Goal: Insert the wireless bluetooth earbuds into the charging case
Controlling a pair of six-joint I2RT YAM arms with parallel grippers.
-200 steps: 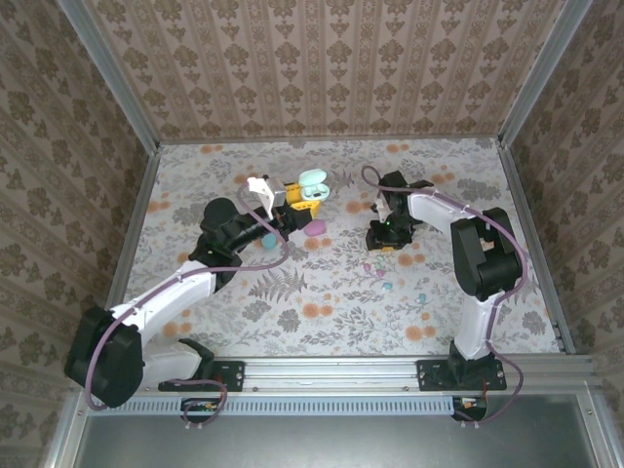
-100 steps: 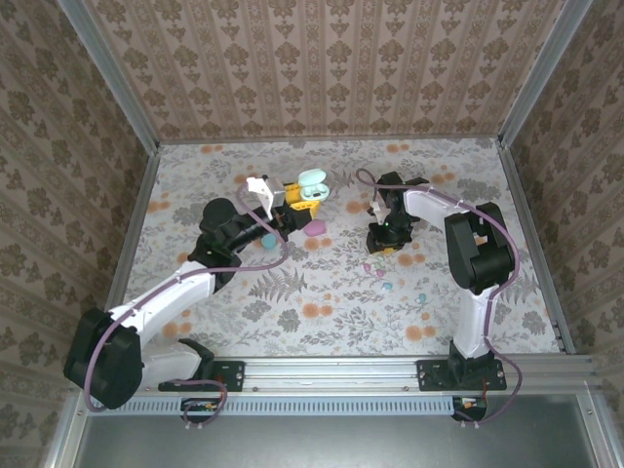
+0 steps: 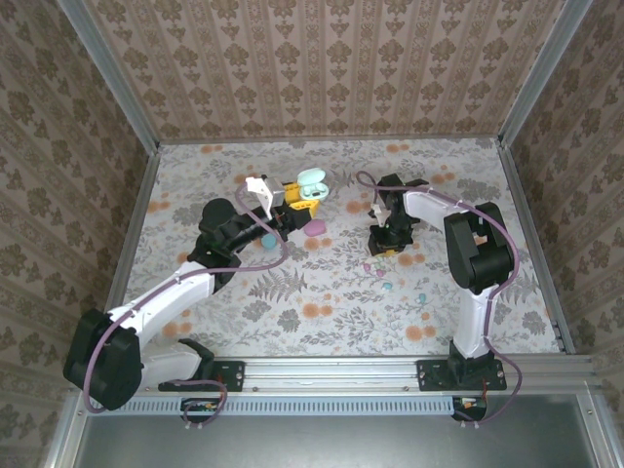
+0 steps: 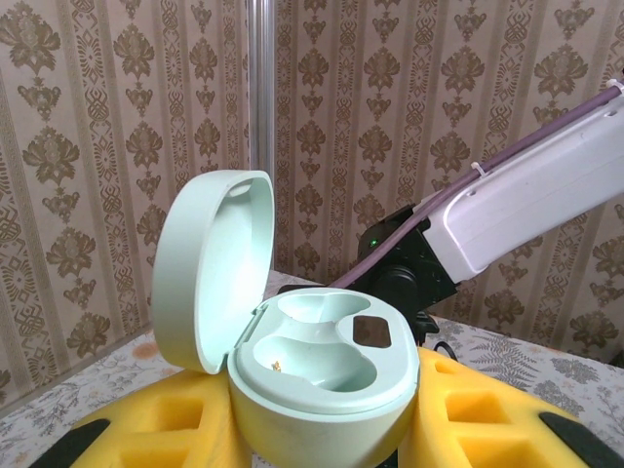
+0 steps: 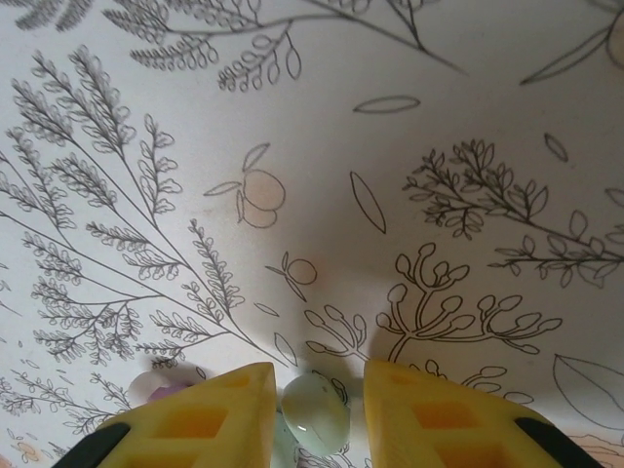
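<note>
My left gripper (image 3: 295, 198) is shut on the mint charging case (image 3: 311, 183) and holds it above the table at the back centre. In the left wrist view the charging case (image 4: 322, 366) sits between the yellow fingers (image 4: 175, 419) with its lid up and both wells empty. My right gripper (image 3: 385, 242) points down at the table. A mint earbud (image 5: 314, 414) lies between its yellow fingers (image 5: 210, 414). It touches the left finger and a gap remains at the right one. A pinkish earbud (image 5: 161, 388) peeks out left of the left finger.
A pink case (image 3: 315, 226) and a blue case (image 3: 268, 240) lie near the left gripper. Loose earbuds lie in front of the right gripper: a pink one (image 3: 369, 265), a pale one (image 3: 387, 286) and a blue one (image 3: 422, 297). Patterned walls enclose the table.
The right gripper's jaws have narrowed around the mint earbud and its arm has shifted slightly. The left arm and the case have not moved.
</note>
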